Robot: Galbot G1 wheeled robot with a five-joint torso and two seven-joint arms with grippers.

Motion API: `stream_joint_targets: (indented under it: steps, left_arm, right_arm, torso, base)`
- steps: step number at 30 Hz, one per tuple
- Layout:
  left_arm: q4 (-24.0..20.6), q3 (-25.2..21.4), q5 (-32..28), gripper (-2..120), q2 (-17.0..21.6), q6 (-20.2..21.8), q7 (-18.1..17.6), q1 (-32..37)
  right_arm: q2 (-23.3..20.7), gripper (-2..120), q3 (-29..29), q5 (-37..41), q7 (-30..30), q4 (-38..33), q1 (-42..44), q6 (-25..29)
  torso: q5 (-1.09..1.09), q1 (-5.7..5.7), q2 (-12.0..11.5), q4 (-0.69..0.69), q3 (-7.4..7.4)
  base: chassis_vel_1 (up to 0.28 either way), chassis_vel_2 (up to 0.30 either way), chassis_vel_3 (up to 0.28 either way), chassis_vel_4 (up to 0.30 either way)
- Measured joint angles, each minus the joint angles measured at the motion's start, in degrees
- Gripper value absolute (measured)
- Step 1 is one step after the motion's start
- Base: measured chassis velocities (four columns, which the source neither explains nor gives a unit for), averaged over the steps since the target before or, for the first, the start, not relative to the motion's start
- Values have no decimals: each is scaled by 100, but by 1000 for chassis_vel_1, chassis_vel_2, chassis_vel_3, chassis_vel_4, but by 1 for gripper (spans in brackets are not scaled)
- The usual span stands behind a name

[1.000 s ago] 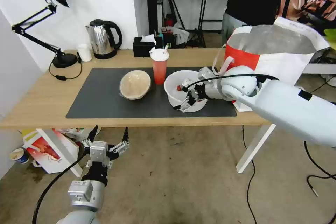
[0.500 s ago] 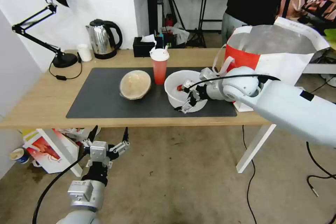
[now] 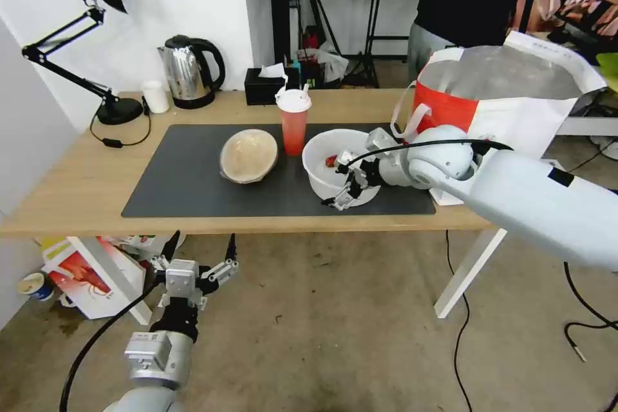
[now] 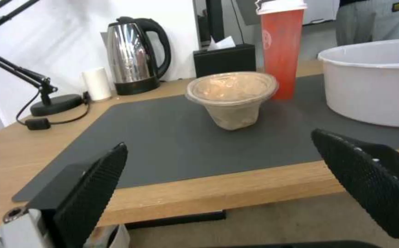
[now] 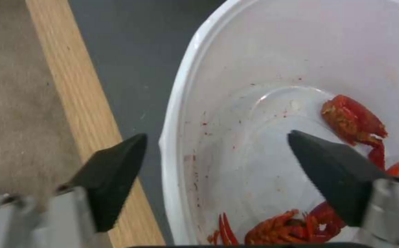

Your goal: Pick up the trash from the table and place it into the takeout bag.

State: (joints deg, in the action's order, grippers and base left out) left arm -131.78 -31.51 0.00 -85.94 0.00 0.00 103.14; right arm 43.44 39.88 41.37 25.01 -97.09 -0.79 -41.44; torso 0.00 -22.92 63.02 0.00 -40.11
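The wide white bowl (image 3: pixel 320 170) with red crayfish shells (image 5: pixel 353 119) sits on the dark mat (image 3: pixel 187 174) of the table (image 3: pixel 84 187). My right gripper (image 3: pixel 340 181) is open and straddles the bowl's near rim (image 5: pixel 176 137), one finger inside and one outside. A red cup (image 3: pixel 293 122) with a white lid stands just behind, and a beige-brown bowl (image 3: pixel 248 154) is to its left. The takeout bag (image 3: pixel 508 96) stands open at the table's right end. My left gripper (image 3: pixel 201 246) hangs open below the table's front edge, facing the beige bowl (image 4: pixel 231 96).
Along the back of the table are a black desk lamp (image 3: pixel 103 45), a steel kettle (image 3: pixel 190 71), a small white cup (image 3: pixel 156 96) and a black tissue box (image 3: pixel 264 85). A printed cardboard box (image 3: pixel 90 273) lies on the floor under the left end. Cables trail at right.
The right arm has edged slightly to the right, with its gripper still at the white bowl's near rim. The left arm and the table's things have not moved.
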Motion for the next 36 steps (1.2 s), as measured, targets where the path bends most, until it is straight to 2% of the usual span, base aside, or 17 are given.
stream_joint_targets:
  steps: [2,3,7,8,12,13,17,18,22,36]
  left_arm:
    - [0,0,0,100,0,0,0,0]
    - [0,0,0,100,0,0,0,0]
    - [0,0,0,100,0,0,0,0]
    - [0,0,0,100,0,0,0,0]
    - [0,0,0,100,0,0,0,0]
    - [0,0,0,100,0,0,0,0]
    - [0,0,0,100,0,0,0,0]
    - [0,0,0,100,0,0,0,0]
    - [0,0,0,100,0,0,0,0]
    - [0,0,0,100,0,0,0,0]
  right_arm:
    - [-1,70,12,39,-25,6,-21,-1]
    - [-1,70,12,39,-25,6,-21,-1]
    - [-7,51,32,69,-38,23,-44,-1]
    - [-7,51,32,69,-38,23,-44,-1]
    - [-7,33,52,70,-51,27,-40,-1]
    - [-7,33,52,70,-51,27,-40,-1]
    - [15,14,68,70,-73,33,-56,-1]
    - [15,14,68,70,-73,33,-56,-1]
    - [27,0,93,84,-105,41,-84,-2]
    - [70,0,142,91,-137,56,-124,-1]
  torso:
    - [0,0,0,0,0]
    - [0,0,0,0,0]
    - [0,0,0,0,0]
    - [0,0,0,0,0]
    - [0,0,0,0,0]
    - [0,0,0,0,0]
    - [0,0,0,0,0]
    - [0,0,0,0,0]
    - [0,0,0,0,0]
    - [0,0,0,0,0]
  base:
    - [0,0,0,0]
    - [0,0,0,0]
    - [0,0,0,0]
    - [0,0,0,0]
    - [0,0,0,0]
    - [0,0,0,0]
    - [0,0,0,0]
    - [0,0,0,0]
    - [0,0,0,0]
    - [0,0,0,0]
